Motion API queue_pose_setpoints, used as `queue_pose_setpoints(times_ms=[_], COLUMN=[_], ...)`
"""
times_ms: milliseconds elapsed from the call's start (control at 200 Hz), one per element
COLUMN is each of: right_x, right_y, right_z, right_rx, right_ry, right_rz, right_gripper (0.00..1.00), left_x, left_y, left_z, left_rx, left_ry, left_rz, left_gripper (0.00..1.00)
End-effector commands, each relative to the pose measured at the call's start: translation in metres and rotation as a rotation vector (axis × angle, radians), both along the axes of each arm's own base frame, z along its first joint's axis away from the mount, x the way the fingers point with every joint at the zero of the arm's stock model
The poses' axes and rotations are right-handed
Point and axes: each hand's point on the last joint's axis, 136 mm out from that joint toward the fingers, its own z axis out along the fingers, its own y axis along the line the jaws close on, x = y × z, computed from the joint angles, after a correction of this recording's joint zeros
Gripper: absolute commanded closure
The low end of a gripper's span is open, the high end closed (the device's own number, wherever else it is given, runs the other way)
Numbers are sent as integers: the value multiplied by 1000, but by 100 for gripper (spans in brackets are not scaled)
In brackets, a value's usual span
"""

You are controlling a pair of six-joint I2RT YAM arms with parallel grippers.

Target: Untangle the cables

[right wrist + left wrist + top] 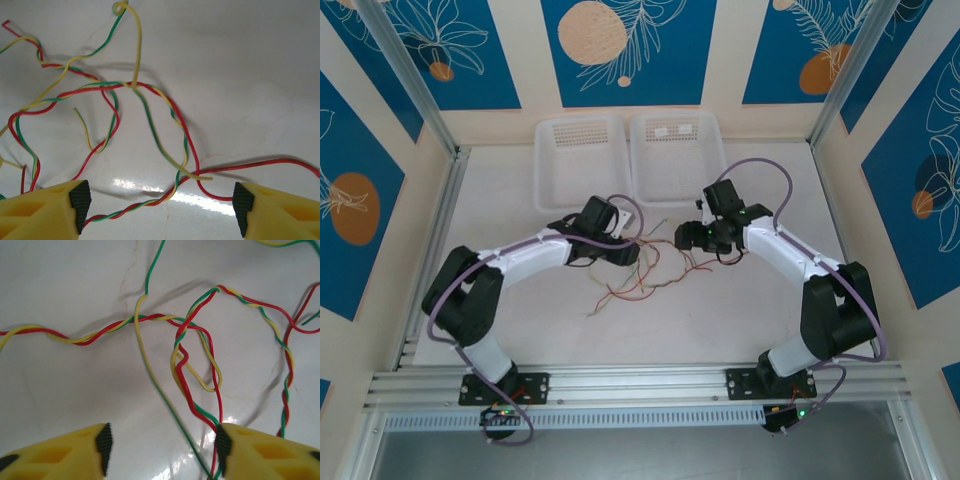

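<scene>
I find nothing I can read: no words, numbers or brand marks on the blue wall panels [660, 60], the white baskets [582, 135] or my yellow fingers [55, 455]

Tangled at centre of the overhead frame: thin, limp wires in red, yellow and green [655, 262], lying flat and wavy, loose ends trailing toward lower left. Up close, twisted into red-yellow and red-green-yellow strands, crossing and looping over one another right of centre in the left wrist frame.
</scene>
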Motion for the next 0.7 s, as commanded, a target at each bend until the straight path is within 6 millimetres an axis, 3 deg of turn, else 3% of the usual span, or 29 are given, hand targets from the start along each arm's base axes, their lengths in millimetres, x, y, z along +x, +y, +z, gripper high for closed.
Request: queue_pose_setpoints(times_ms=[0, 75, 260, 545, 695], right_x=[17, 17, 16, 14, 16], right_y=[-2, -5, -13, -8, -16], right_z=[24, 29, 33, 37, 51], right_rx=[-3, -13, -54, -56, -63], right_ry=[-91, -114, -131, -144, -206], right_rz=[-54, -58, -74, -73, -120], right_gripper=[20, 18, 15, 13, 12], left_x=[6, 6, 7, 4, 1], left_y=[-24, -27, -29, -29, -27], left_z=[6, 4, 20, 69, 97], left_rx=[-58, -56, -45, -72, -94], left_ry=[-11, -6, -12, -47, -71], left_rz=[-46, -50, -57, -41, -33], left_gripper=[53, 74, 100, 100, 100])
